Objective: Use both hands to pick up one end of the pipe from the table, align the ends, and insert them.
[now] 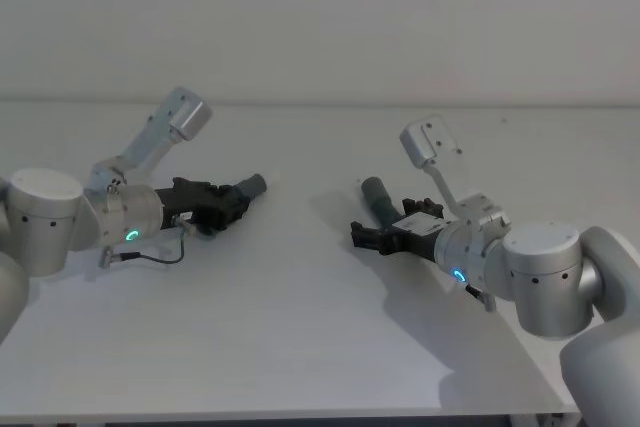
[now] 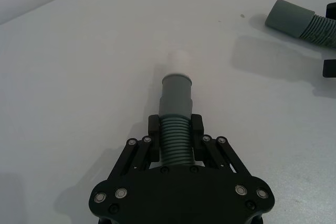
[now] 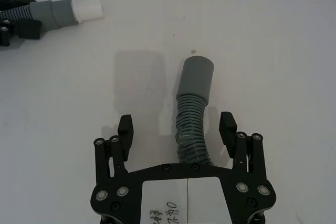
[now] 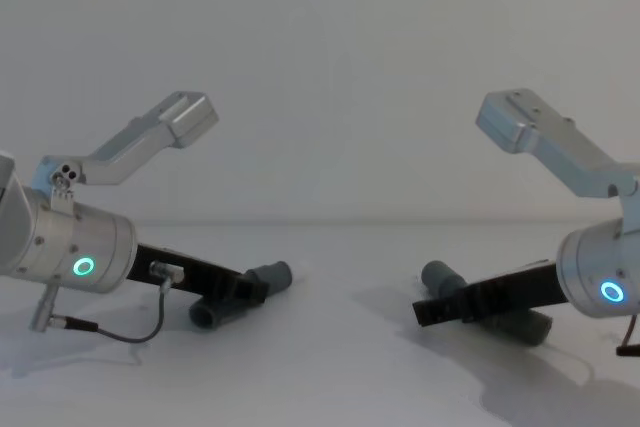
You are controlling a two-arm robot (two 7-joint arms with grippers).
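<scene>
Head view: the short piece [image 1: 253, 186] is pinched in the left gripper's [image 1: 234, 205] jaws. The right gripper's [image 1: 362, 237] jaws are spread round the long piece [image 1: 377, 193]. Nothing is joined yet.

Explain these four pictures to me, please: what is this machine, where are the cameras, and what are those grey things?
It is a robot with two arms, each ending in a black gripper. One picture looks down from its head, one across from its chest, two from its wrists. On the white table lie two grey hose pieces. The left gripper is shut on the piece with the whitish tip; the right gripper is open, its fingers either side of the second piece.
</scene>
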